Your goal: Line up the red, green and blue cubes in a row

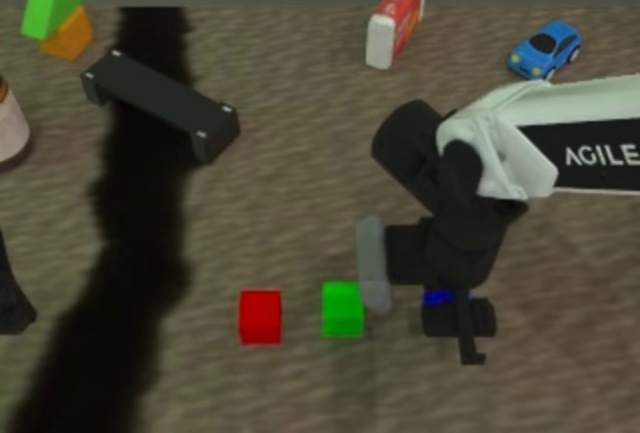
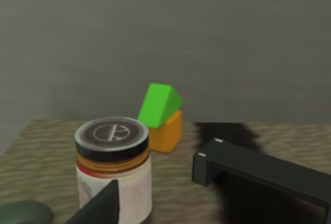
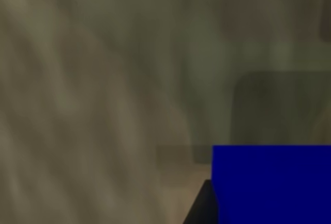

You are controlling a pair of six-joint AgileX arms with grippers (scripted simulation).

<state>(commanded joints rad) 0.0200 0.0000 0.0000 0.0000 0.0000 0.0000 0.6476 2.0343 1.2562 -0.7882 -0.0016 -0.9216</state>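
Brown woven counter (image 1: 300,173) under a grey back wall, scattered with small props. Near the front, red cube (image 1: 260,315) and green cube (image 1: 342,309) side by side with a small gap between, apart from each other. Just right of the green one, blue cube (image 1: 437,297) almost wholly hidden beneath the right end effector (image 1: 440,303), only a thin blue strip peeking out in the top view. In the right wrist view, blue cube face filling the lower corner with a dark finger (image 3: 204,206) right against its edge; pinched on the blue cube, by the look of it, close above the counter. White right arm reaching in from the right edge.

Left end effector (image 2: 103,208) parked at the far left edge, beside a jar (image 2: 114,169) with a dark lid; spread or pressed together, cannot tell. Farther back on the left, a green wedge (image 1: 48,8) leaning on an orange block (image 1: 68,35), with a black bracket-shaped block (image 1: 160,103) lying nearby. Along the back edge, a red-and-white carton (image 1: 395,19) and a blue toy car (image 1: 545,49), well apart from the cubes.
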